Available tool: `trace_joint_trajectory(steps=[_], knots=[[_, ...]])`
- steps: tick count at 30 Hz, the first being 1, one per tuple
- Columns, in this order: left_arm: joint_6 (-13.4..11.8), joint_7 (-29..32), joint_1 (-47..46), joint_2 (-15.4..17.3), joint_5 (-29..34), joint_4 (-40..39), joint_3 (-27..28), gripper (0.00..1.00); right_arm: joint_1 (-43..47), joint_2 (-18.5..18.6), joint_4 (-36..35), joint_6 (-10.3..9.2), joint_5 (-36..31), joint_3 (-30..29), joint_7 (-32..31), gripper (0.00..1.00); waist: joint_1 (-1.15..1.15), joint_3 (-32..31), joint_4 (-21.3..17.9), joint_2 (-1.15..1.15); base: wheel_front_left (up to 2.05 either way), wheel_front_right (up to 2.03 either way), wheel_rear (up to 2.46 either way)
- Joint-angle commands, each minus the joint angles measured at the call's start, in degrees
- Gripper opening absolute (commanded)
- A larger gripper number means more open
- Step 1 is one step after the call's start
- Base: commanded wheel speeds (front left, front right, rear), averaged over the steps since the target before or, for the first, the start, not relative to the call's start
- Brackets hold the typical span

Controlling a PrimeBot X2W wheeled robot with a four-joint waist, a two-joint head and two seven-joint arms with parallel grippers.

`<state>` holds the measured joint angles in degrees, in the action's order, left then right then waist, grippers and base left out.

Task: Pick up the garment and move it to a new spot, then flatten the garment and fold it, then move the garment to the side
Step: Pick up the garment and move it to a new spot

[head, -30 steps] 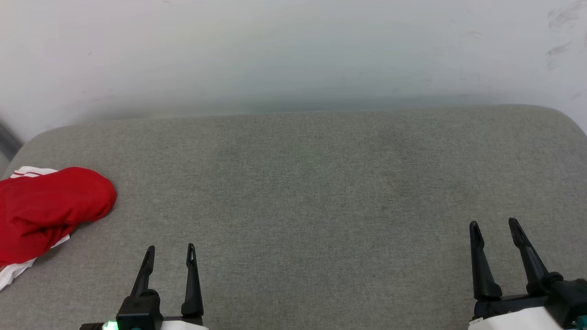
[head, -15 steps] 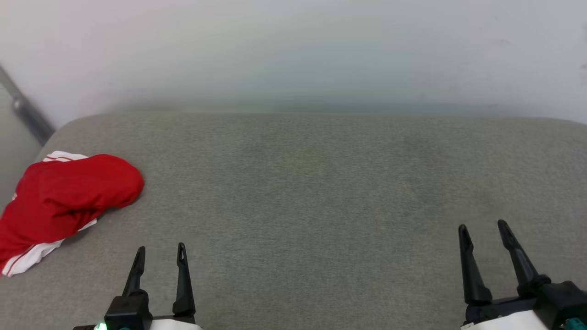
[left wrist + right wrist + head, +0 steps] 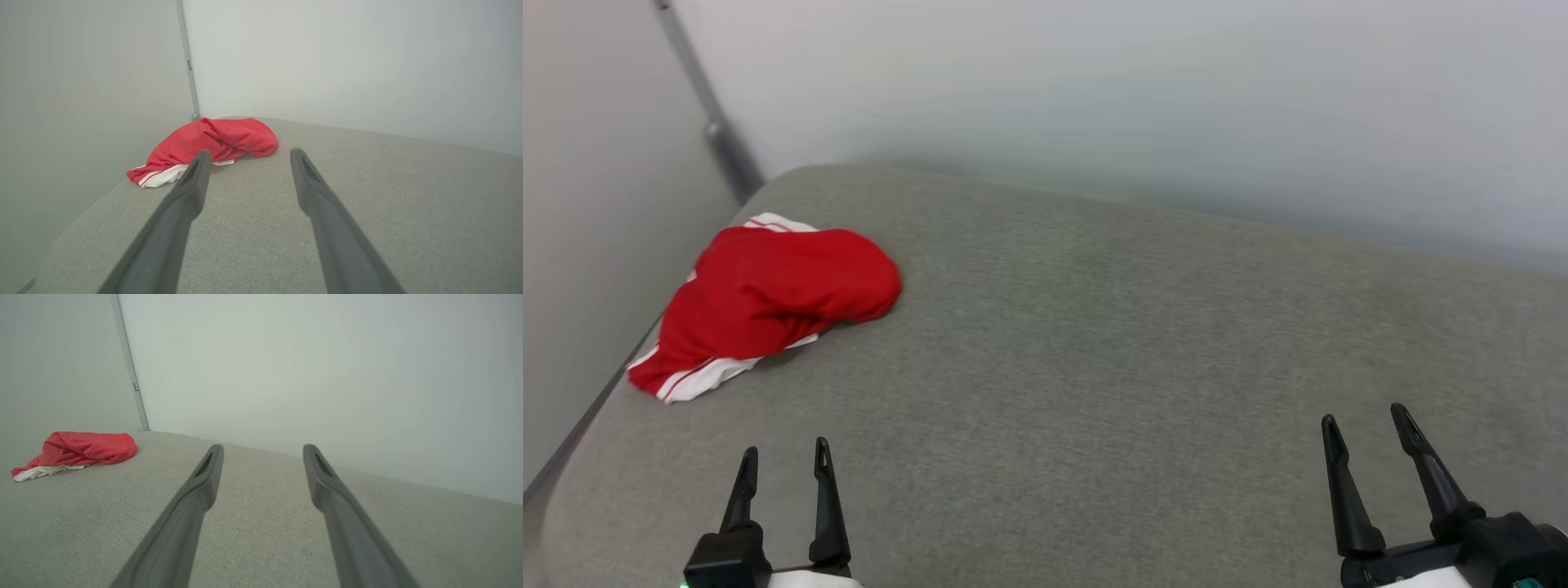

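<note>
The garment [image 3: 772, 298] lies crumpled in a red heap at the far left corner of the grey cushioned surface, white striped trim showing at its near end; no lettering is visible. In the left wrist view the garment [image 3: 212, 143] sits just beyond my left fingertips, a little to the left. From the right wrist the garment [image 3: 81, 449] appears far off to the left. My left gripper [image 3: 784, 457] hovers open and empty at the lower left, well short of the heap. At the lower right my right gripper [image 3: 1364, 418] is open and empty.
The grey fabric surface [image 3: 1094, 343] has rounded edges and ends at pale walls behind and to the left. A grey vertical strip [image 3: 715, 131] runs up the corner where the walls meet, close behind the garment.
The head camera has swung left, so the garment now shows further right and whole, with the left wall and corner in view. Both grippers stay open, low in the view.
</note>
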<state>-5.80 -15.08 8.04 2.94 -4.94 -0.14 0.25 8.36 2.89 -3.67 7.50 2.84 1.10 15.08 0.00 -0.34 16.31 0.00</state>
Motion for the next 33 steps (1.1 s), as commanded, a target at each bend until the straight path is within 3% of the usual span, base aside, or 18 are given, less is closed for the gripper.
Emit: trace_joint_trajectory(steps=[1, 13, 23, 27, 33], knots=[[-0.22, -0.15, 0.62, -0.07, -0.5, -0.07, 0.08, 1.0, 0.55, -0.02, -0.23, -0.02, -0.47, 0.11, 0.14, 1.0, 0.0, 0.08, 2.53, 0.0, 0.0, 0.0, 0.0], [-1.14, -0.14, 0.29, -0.07, -2.24, -1.2, 1.62, 1.0, 0.05, -0.03, -1.04, -0.02, -1.46, 0.87, 0.14, 1.0, 0.0, 1.36, 11.77, 0.0, 0.0, 0.0, 0.0], [-3.3, -0.15, 0.5, -0.06, -2.74, -2.76, 1.76, 1.0, -1.99, -0.02, -0.57, -0.03, -2.92, 2.65, 0.14, 1.0, 0.0, 2.89, 12.64, 0.0, 0.0, 0.0, 0.0], [-1.62, -0.15, -1.78, -0.06, -2.35, -2.48, 2.34, 1.0, -2.05, -0.02, -1.14, -0.03, -3.02, 2.16, 0.14, 1.0, 0.0, 3.2, 12.39, 0.0, 0.0, 0.0, 0.0], [4.64, -0.14, -10.63, 2.4, -2.17, -1.25, 6.06, 1.0, -3.0, -0.02, -2.05, -0.03, -4.55, 1.43, 0.14, 1.0, 0.0, 6.2, 11.04, 0.0, 0.0, 0.0, 0.0]])
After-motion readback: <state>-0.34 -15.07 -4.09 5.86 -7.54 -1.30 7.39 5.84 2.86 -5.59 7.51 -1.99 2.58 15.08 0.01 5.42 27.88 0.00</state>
